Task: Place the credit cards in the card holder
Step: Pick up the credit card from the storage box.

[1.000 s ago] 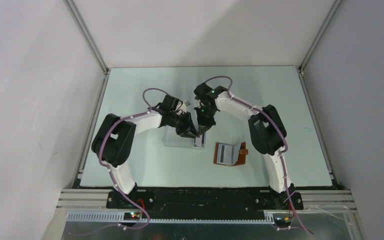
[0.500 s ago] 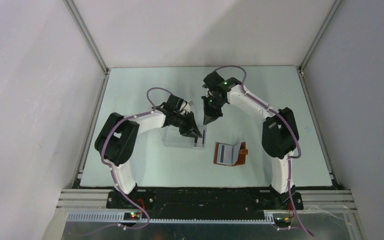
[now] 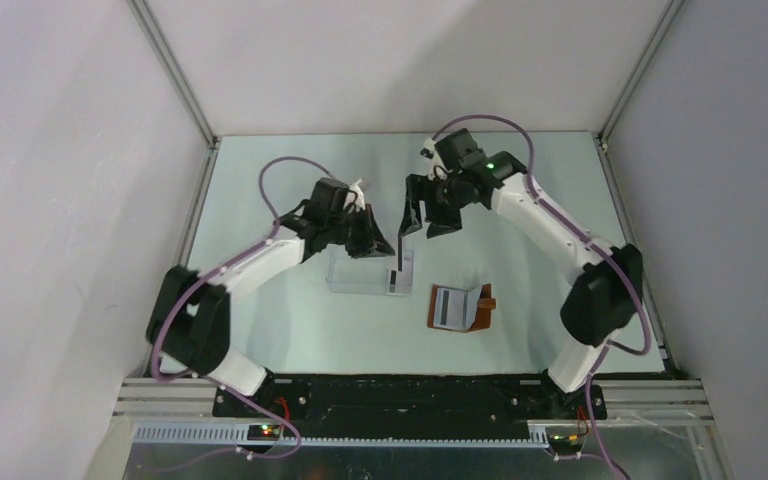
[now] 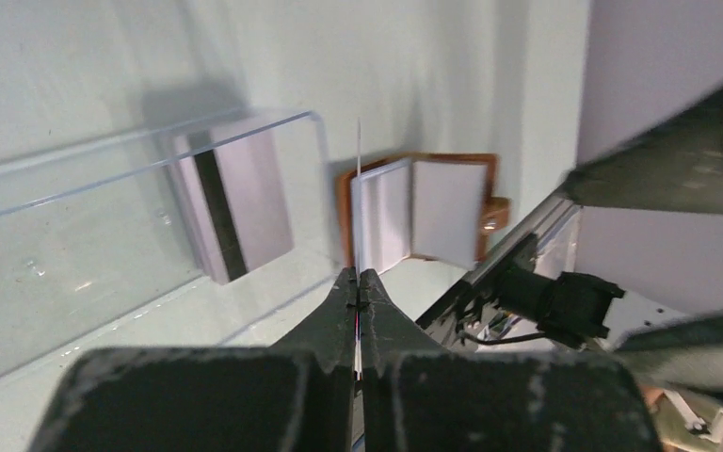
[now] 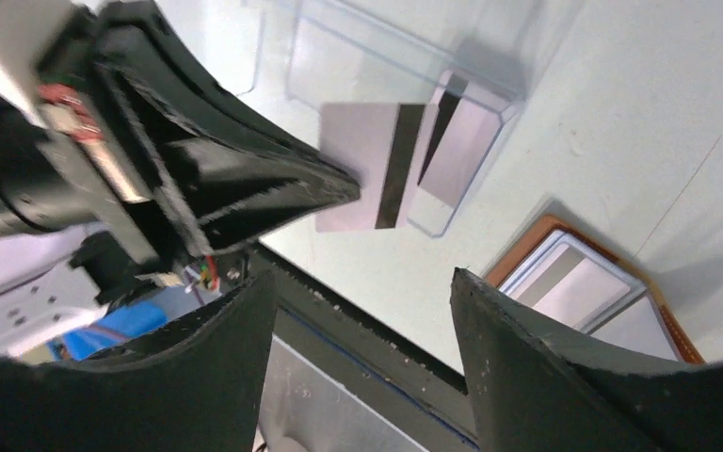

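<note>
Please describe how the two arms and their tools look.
The left arm and right arm have white links and black joints, with a purple cable along each. The left tool and right tool are black, with tapered fingers. The right arm bears a green light.

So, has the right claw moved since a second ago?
Yes. The right claw has drawn away from the clear tray, up-frame in the top view. It is now open, leaving the credit card with the left claw.

The table [image 3: 360,340] is viewed steeply from above and behind. Each wrist view is taken closely along its own fingers [image 4: 325,325]; the card holder [image 3: 460,307], lying beyond them, is shared by all three.
</note>
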